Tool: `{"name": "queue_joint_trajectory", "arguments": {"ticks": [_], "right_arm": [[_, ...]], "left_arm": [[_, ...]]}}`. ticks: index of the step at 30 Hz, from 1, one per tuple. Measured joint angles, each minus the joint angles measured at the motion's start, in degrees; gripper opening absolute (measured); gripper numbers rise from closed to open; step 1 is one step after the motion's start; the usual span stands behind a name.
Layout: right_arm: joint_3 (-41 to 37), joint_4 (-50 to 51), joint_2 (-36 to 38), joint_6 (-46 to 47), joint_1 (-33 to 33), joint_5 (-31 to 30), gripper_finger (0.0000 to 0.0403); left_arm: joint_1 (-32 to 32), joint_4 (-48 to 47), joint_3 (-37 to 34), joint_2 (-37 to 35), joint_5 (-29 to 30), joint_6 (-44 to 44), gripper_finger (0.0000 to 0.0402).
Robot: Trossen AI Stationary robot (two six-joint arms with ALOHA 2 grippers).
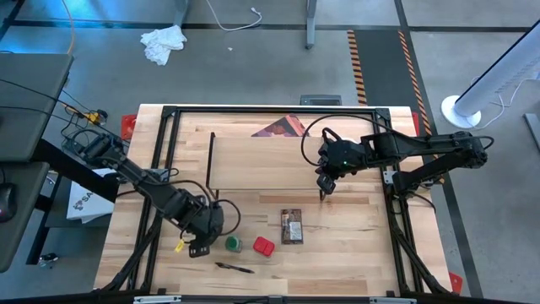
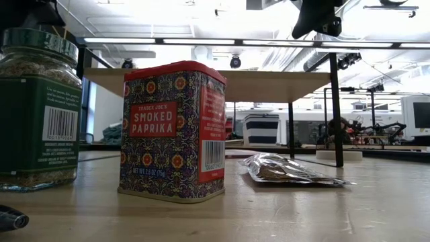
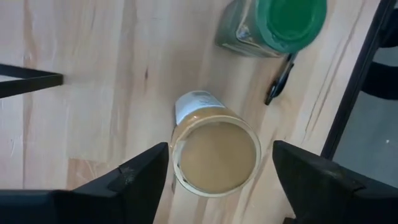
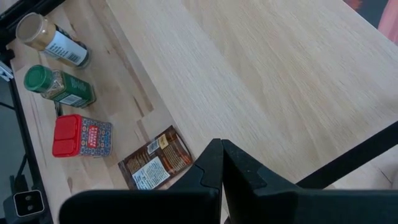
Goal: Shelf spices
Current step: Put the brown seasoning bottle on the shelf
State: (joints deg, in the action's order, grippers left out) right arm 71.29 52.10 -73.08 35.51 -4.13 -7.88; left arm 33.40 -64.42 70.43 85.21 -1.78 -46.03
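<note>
Nearest the low camera: red paprika tin, upright on the tabletop, green-lidded jar just beside it, flat brown packet lying farther back. Behind these, shelf on thin black legs; nothing visible on its top board in the high view or the right wrist view.

Tan-topped jar upright on the table, near the green-lidded jar, straddled by left gripper, fingers spread wide to either side, apparently not touching. In the high view, hidden under that gripper.

Right gripper poised over the front edge of the shelf board, fingers pressed together, holding nothing.

Progress, as judged: none of the four spices shelved yet. All four grouped on the table in front of the shelf. First pick apparently in hand — tan-topped jar lined up for a grasp, not yet gripped. Remaining: close, lift, place on the board, then the same for jar, tin and packet.

Also on the table: a dark pen near the front edge, a reddish printed card behind the shelf.
</note>
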Motion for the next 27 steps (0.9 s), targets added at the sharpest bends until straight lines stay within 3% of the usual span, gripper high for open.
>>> {"name": "queue_joint_trajectory", "arguments": {"ticks": [10,12,18,27], "right_arm": [[0.0,0.0,0.0,0.0,-0.01,-0.02,0.0],[0.0,0.0,0.0,0.0,-0.02,-0.16,0.0],[0.0,0.11,0.0,0.0,-0.01,-0.42,0.0],[0.0,0.83,0.0,0.0,0.01,-0.68,0.0]], "left_arm": [[0.0,-0.95,0.07,0.0,-1.33,-1.87,0.0366],[0.4,-1.18,0.07,-0.02,-1.29,-2.52,0.037],[5.56,-1.04,0.07,-0.04,8.81,-5.55,0.0372],[8.67,-0.96,0.07,-0.04,9.13,-6.37,0.0372]]}}
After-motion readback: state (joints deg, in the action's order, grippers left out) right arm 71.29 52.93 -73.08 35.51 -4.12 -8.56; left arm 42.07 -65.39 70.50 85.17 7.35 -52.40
